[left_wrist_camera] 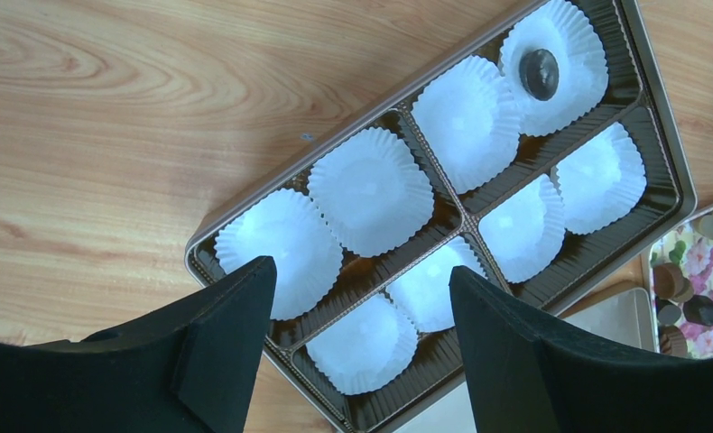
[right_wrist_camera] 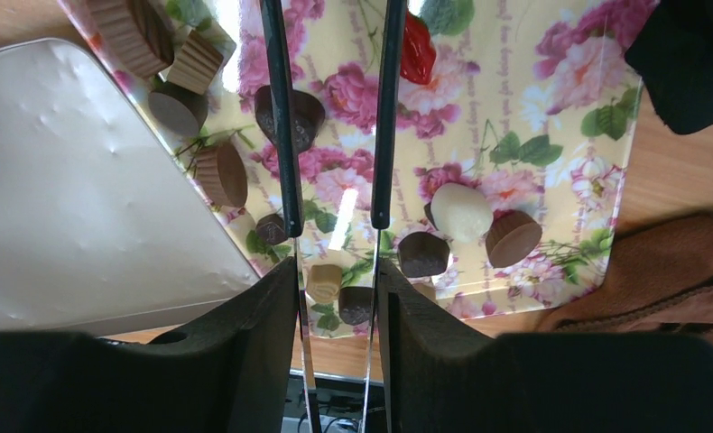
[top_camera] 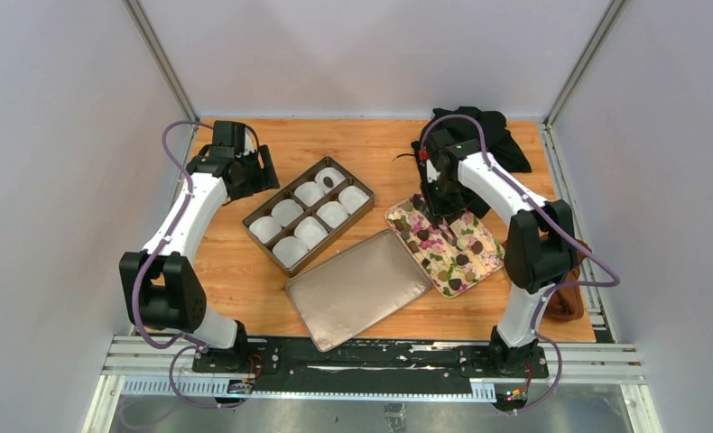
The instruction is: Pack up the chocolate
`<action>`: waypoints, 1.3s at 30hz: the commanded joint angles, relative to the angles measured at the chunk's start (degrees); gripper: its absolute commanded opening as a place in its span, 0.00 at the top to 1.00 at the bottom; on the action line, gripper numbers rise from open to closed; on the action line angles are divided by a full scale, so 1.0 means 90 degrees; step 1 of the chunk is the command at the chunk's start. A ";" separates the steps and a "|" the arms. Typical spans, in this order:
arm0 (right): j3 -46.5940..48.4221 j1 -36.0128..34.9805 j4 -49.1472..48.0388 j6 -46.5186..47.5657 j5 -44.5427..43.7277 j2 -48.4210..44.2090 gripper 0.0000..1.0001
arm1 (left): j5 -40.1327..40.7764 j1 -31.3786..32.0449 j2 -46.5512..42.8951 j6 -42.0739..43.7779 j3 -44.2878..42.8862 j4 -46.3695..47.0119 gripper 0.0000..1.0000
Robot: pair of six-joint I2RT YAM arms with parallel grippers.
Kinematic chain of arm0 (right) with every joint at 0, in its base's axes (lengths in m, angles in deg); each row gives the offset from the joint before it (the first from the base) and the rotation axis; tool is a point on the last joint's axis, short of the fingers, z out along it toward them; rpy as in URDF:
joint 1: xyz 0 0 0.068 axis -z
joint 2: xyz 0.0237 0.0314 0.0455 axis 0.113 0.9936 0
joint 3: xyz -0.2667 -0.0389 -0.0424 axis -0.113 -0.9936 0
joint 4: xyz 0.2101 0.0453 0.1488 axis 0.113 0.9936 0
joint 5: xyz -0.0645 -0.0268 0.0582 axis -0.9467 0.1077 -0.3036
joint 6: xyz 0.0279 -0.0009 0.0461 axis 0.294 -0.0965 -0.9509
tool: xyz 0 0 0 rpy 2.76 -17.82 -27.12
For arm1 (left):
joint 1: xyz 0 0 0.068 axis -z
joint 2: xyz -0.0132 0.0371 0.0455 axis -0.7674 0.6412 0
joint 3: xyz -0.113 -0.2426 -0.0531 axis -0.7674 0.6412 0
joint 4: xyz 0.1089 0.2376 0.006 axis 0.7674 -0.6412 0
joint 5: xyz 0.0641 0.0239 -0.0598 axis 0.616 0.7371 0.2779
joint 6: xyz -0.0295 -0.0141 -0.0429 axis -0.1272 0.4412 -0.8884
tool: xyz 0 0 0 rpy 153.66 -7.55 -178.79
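Several chocolates (right_wrist_camera: 423, 253) lie on the flower-print tray (top_camera: 482, 264), dark, tan and one white (right_wrist_camera: 461, 212). My right gripper (right_wrist_camera: 335, 271) is shut on metal tongs (right_wrist_camera: 285, 180). The tong blades stand apart over the tray with nothing between them, beside a dark piece (right_wrist_camera: 290, 113). In the top view this gripper (top_camera: 445, 215) hovers over the tray's far half. The brown box (top_camera: 263, 242) holds several white paper cups. One dark chocolate (left_wrist_camera: 540, 72) sits in its far corner cup (top_camera: 331, 181). My left gripper (left_wrist_camera: 362, 280) is open and empty to the left of the box.
The box's tan lid (top_camera: 357, 289) lies flat between box and tray, near the front edge. A black cloth (top_camera: 488, 135) sits at the back right. A rust-brown cloth (top_camera: 565, 302) lies at the right edge beside the tray, also in the right wrist view (right_wrist_camera: 687, 271).
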 commanded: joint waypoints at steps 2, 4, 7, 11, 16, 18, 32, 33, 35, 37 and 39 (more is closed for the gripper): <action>0.0403 -0.0127 0.0410 0.0388 -0.0289 0.0366 0.59 | 0.0091 -0.0037 -0.0142 0.0074 -0.0120 -0.0069 0.24; 0.0471 -0.0142 0.0431 0.0420 -0.0288 0.0423 0.59 | 0.0093 -0.0037 -0.0145 0.0068 -0.0113 -0.0064 0.24; 0.0548 -0.0162 0.0505 0.0449 -0.0479 0.0427 0.65 | 0.0082 -0.0035 -0.0128 0.0044 -0.0104 -0.0054 0.24; 0.0590 -0.0217 0.0688 0.0435 -0.0505 0.0311 0.77 | 0.0074 -0.0039 -0.0093 0.0034 -0.0107 -0.0025 0.25; 0.0708 -0.0347 0.0927 0.0350 -0.0679 0.0115 0.85 | 0.0070 -0.0032 -0.0056 0.0038 -0.0125 -0.0013 0.24; 0.0789 -0.0360 0.1027 0.0288 -0.0677 0.0012 0.88 | 0.0083 -0.0036 -0.0038 0.0058 -0.0160 -0.0017 0.25; 0.3290 -0.1440 0.1677 0.0077 -0.0390 0.0474 0.91 | 0.0106 -0.0251 0.0023 0.0031 -0.0412 -0.0099 0.24; 0.3543 -0.1562 0.1655 0.0059 -0.0186 0.0616 0.91 | 0.0101 -0.0301 0.0017 0.0024 -0.0420 -0.0111 0.24; 0.4124 -0.1783 0.1615 0.0019 0.0008 0.0978 0.91 | 0.0106 -0.0407 -0.0011 0.0017 -0.0438 -0.0138 0.24; 0.4620 -0.1987 0.1580 -0.0033 0.0198 0.1430 0.92 | 0.0101 -0.0593 -0.0055 0.0017 -0.0428 -0.0165 0.24; 0.5035 -0.2181 0.1461 -0.0043 0.0319 0.1775 0.92 | 0.0101 -0.0684 -0.0105 0.0044 -0.0393 -0.0175 0.24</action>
